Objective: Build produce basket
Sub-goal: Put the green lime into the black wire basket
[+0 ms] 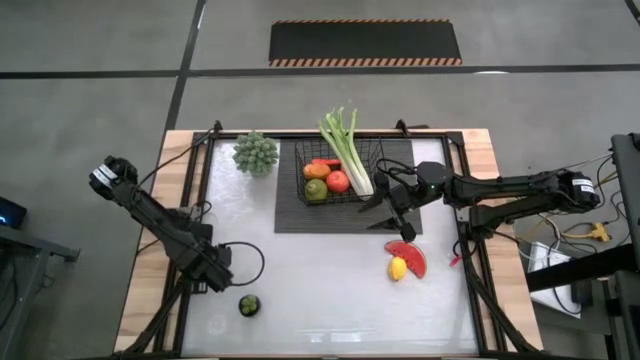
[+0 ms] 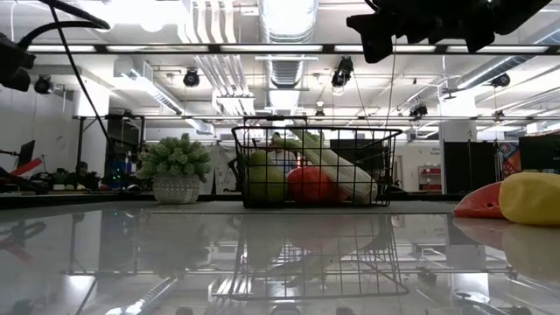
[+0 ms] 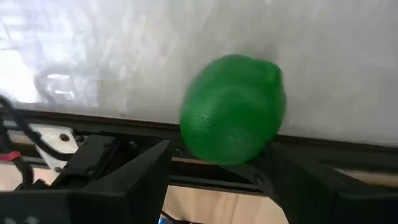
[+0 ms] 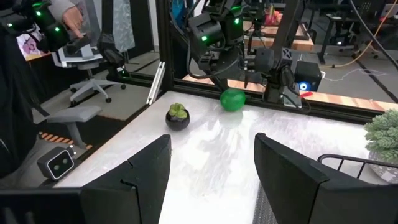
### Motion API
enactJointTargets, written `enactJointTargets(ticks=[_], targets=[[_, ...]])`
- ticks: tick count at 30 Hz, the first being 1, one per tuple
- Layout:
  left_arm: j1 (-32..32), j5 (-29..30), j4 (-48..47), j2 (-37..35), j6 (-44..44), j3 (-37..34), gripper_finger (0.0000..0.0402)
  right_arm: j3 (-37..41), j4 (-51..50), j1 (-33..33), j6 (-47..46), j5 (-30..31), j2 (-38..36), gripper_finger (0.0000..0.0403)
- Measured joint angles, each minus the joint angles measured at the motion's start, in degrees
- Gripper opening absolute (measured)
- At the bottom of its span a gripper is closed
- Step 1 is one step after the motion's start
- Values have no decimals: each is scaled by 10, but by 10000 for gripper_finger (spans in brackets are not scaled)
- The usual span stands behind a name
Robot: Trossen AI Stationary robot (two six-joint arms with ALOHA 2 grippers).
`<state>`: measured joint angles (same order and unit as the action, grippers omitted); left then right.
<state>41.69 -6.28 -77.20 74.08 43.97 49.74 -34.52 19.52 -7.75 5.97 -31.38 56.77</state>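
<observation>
**1 lime below the left gripper, basket far across the table**

Left gripper point(image 1: 215, 272) sat near the table's front-left edge. Its fingers were part open above the lime point(image 3: 233, 109), and it wasn't gripped yet. Couldn't tell whether the lime was clear of the surface.

Key relation: the basket point(image 1: 300, 172) lay well apart from that gripper, toward the back of the table and to the robot's right, on the dark mat point(image 1: 290, 218). My read is that the carry had to run diagonally, away and rightward.

The celery point(image 1: 350, 155) lay along the basket's right side, with its leafy end sticking out over the back rim. The left half held round fruit, so the front-left corner looked like the easier drop spot.

Right gripper point(image 1: 392, 218) hung open and empty just beside the basket's front-right corner. It was much nearer than the left to the watermelon slice point(image 1: 410, 256) and the lemon point(image 1: 398, 268), which were touching each other. The dark round fruit point(image 1: 248, 305) sat near the left gripper, at the front edge.
</observation>
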Motion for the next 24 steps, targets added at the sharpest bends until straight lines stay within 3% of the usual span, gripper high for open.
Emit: enactJointTargets(ticks=[10, 19, 24], targets=[[1, -37, 28, -2, -45, 10, 246, 1, 1, 0, 2, 0, 0, 215], [1, -24, 62, -2, -49, 5, 357, 1, 3, 0, -3, 0, 0, 215], [1, -23, 62, 0, -11, 4, 379, 3, 3, 0, -9, 0, 0, 215]])
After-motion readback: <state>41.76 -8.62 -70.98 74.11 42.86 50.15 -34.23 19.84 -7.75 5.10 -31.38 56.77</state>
